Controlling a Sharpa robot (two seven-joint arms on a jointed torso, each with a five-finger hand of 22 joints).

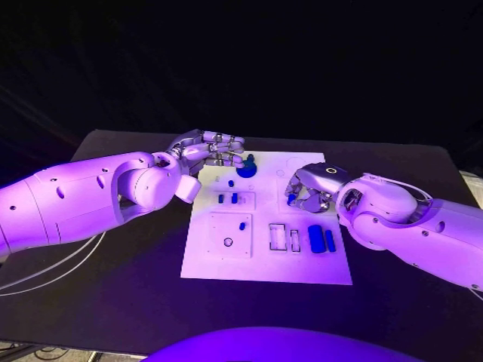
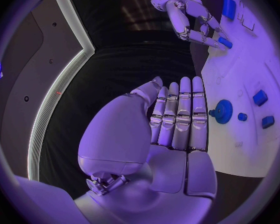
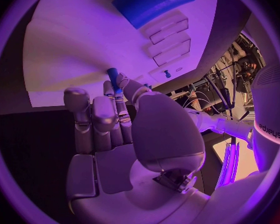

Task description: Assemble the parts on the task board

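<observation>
Two hands are over the task board (image 1: 266, 264), and only my right hand (image 1: 307, 192) carries anything: a small blue peg (image 3: 114, 77) pinched between thumb and a fingertip, its free end poking out past my fingers toward the white plate. My left hand (image 1: 207, 148) hangs at the board's far edge with its fingers straight and side by side, holding nothing; the blue gear (image 2: 223, 110) stands on the board just off those fingertips, with a small blue stud (image 2: 242, 117) a little beyond it. Near my right wrist, on the side toward me, two blue bars (image 1: 320, 237) lie on the board, and beside them are the empty rectangular slots (image 1: 284, 237). I judge the step in hand to be seating the peg: it is lifted and gripped but not yet in any hole. Which hole it belongs to I cannot tell from here. The next move calls for turning the peg upright over its seat, lowering it straight, and loosening the pinch only once it stands alone.
</observation>
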